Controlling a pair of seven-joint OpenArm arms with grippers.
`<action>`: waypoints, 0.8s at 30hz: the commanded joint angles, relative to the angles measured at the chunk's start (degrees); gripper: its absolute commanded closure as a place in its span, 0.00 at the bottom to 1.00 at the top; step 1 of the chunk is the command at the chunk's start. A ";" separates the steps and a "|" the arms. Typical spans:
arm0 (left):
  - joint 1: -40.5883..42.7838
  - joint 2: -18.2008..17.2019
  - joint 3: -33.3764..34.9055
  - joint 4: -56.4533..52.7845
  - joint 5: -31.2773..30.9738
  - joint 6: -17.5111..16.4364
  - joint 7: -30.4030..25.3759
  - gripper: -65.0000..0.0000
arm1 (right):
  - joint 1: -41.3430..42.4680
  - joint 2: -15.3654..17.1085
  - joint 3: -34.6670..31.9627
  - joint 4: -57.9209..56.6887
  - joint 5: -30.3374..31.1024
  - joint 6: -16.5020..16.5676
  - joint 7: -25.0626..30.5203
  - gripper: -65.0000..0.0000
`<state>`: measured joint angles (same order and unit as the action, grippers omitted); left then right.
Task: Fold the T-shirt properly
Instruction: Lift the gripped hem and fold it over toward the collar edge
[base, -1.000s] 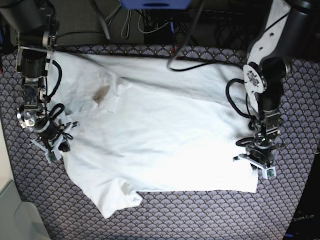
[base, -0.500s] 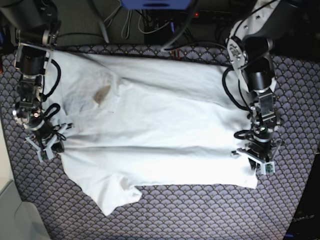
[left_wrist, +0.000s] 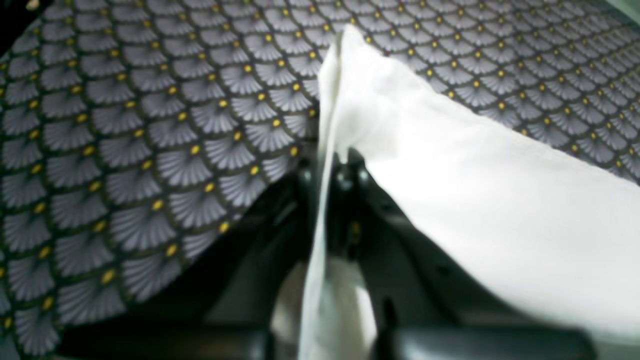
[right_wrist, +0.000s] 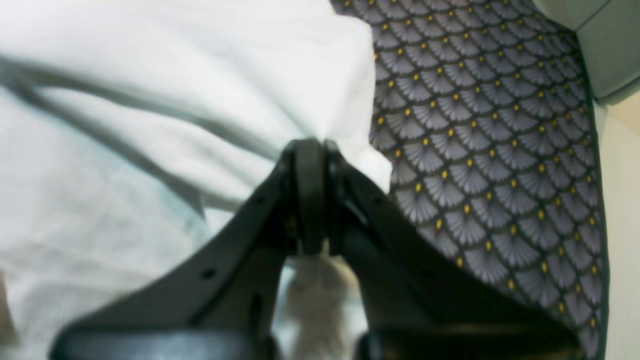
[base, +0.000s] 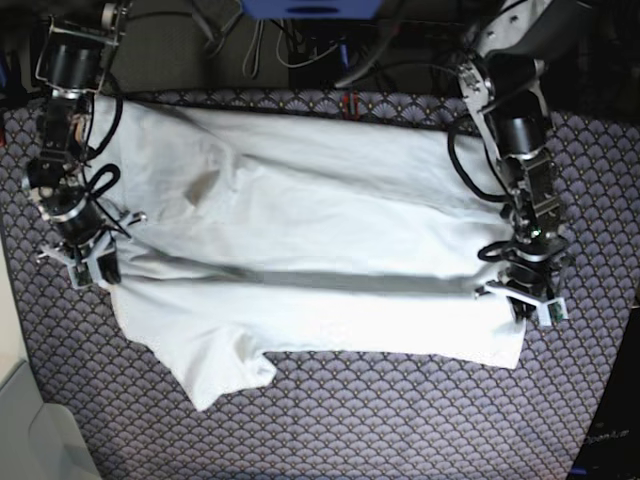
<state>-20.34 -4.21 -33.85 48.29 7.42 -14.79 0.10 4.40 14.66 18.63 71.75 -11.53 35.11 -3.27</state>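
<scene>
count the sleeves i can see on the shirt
1 clearly: a sleeve sticks out at the near-left corner of the shirt in the base view. The other may be hidden under the folded cloth.

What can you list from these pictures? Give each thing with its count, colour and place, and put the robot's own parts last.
T-shirt: one, white, spread across the middle, pinched at both side edges.
patterned cloth: one, purple-grey with scallops and yellow dots, under the shirt.
cables: several, dark and pale, along the far edge.
pale bin: one, near corner.
left gripper: one, black, jaws shut on the shirt.
right gripper: one, black, jaws shut on the shirt.
</scene>
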 joint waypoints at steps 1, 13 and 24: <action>-0.45 -0.32 0.13 2.56 -0.52 0.15 -0.67 0.99 | 0.12 0.95 0.31 2.50 2.17 -0.34 1.47 1.00; 7.99 1.00 2.15 20.76 -6.50 0.15 8.47 0.99 | -10.87 0.60 0.31 17.00 8.41 -0.34 1.20 1.00; 16.69 0.91 3.03 35.80 -14.94 0.15 18.06 0.99 | -19.66 -0.98 3.92 28.08 10.69 -0.34 1.47 1.00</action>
<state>-2.59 -2.72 -30.65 82.63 -6.92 -14.39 19.94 -15.42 12.84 22.09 98.83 -1.58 35.11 -3.51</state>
